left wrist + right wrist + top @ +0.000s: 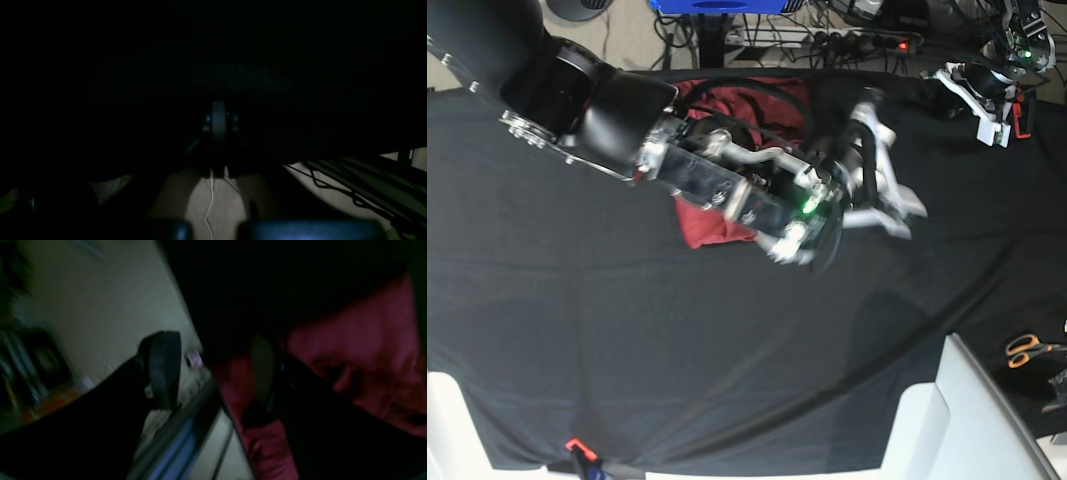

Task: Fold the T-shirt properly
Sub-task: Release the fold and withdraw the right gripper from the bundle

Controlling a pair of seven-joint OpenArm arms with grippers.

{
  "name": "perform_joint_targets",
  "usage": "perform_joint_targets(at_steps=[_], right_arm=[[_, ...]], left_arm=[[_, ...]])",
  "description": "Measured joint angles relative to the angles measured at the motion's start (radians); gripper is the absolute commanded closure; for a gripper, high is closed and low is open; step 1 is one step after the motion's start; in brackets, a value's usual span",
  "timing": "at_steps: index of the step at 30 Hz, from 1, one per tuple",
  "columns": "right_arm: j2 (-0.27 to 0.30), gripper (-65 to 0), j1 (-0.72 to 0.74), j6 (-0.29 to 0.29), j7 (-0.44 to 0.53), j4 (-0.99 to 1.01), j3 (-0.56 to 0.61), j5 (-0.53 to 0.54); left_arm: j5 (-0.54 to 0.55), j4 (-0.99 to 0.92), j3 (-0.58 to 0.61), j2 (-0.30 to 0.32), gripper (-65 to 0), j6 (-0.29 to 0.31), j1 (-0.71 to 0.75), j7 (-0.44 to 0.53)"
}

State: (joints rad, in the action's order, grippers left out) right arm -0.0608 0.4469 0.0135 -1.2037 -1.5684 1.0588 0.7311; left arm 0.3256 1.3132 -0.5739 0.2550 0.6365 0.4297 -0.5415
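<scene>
No brand, label or writing can be read in any view. The T-shirt lies bunched at the upper middle of the base view on the black-draped bench, largely hidden under the right arm. The right pincer stands spread, nothing between its pads, red cloth behind one finger. The left pincer, seen in a very dark wrist view, is pressed together. Orange-handled scissors lie at the lower right edge.

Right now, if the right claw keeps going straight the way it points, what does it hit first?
Probably the T-shirt: the open right claw has red cloth beyond one finger, floor past the table edge beyond the other. Depth is unclear.
</scene>
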Motion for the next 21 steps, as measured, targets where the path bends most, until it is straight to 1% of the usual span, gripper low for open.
perform_joint_targets(at_steps=[1, 2, 4, 5, 6, 7, 8, 9, 10, 11, 12, 14, 16, 18, 21], right_arm=[[0.027, -32.7, -0.004, -0.001, -0.006, -0.047, -0.05, 0.003], [0.058, -32.7, -0.024, -0.001, -0.034, -0.095, -0.111, -0.004], [0.156, -32.3, -0.067, 0.006, -0.051, -0.165, -0.219, -0.02], [0.205, -32.0, -0.101, 0.006, -0.048, -0.194, -0.272, -0.013], [0.243, -31.2, -0.132, 0.005, -0.025, -0.211, -0.32, 0.005], [0.274, -28.5, -0.172, 0.002, 0.014, -0.222, -0.372, 0.039], [0.299, -23.4, -0.216, -0.002, 0.051, -0.225, -0.43, 0.067], [0.321, -17.0, -0.253, -0.003, 0.096, -0.224, -0.481, 0.076], [0.341, -8.3, -0.294, -0.002, 0.144, -0.219, -0.526, 0.093], [0.36, -1.5, -0.318, 0.001, 0.163, -0.208, -0.561, 0.097], [0.377, 0.0, -0.343, 0.004, 0.176, -0.19, -0.583, 0.102], [0.396, -2.9, -0.378, 0.006, 0.204, -0.152, -0.592, 0.078], [0.387, -0.2, -0.401, 0.002, 0.217, -0.112, -0.588, 0.094], [0.369, -0.2, -0.422, 0.0, 0.222, -0.065, -0.583, 0.102], [0.369, -0.3, -0.436, 0.003, 0.23, -0.023, -0.579, 0.09]], left_arm=[[-0.001, 0.0, -0.001, 0.0, 0.0, 0.0, -0.002, -0.002], [0.0, 0.0, -0.002, -0.001, 0.0, 0.0, 0.0, 0.0], [-0.004, 0.0, -0.002, 0.0, 0.0, 0.0, 0.0, -0.001], [-0.004, 0.0, -0.003, 0.0, 0.0, 0.0, 0.001, 0.0], [-0.004, -0.001, -0.002, 0.002, 0.0, 0.0, 0.001, -0.001], [-0.004, -0.001, -0.002, 0.002, 0.0, 0.0, 0.001, -0.004], [-0.003, -0.001, -0.002, 0.003, 0.0, 0.0, 0.002, -0.003], [-0.004, -0.001, -0.002, 0.002, 0.0, 0.0, 0.0, -0.004], [-0.003, -0.001, -0.003, 0.003, 0.0, 0.0, 0.0, -0.004], [-0.004, -0.001, -0.002, 0.003, 0.0, 0.0, 0.0, -0.004], [-0.003, -0.001, -0.001, 0.003, 0.0, 0.0, 0.0, -0.004], [-0.004, -0.001, 0.0, 0.003, 0.0, 0.0, -0.001, -0.004], [-0.005, -0.002, 0.001, 0.002, 0.0, 0.0, -0.013, -0.006], [-0.005, -0.004, 0.002, 0.002, 0.0, 0.0, -0.026, -0.011], [-0.005, -0.005, 0.003, 0.002, 0.0, -0.001, -0.026, -0.011]])
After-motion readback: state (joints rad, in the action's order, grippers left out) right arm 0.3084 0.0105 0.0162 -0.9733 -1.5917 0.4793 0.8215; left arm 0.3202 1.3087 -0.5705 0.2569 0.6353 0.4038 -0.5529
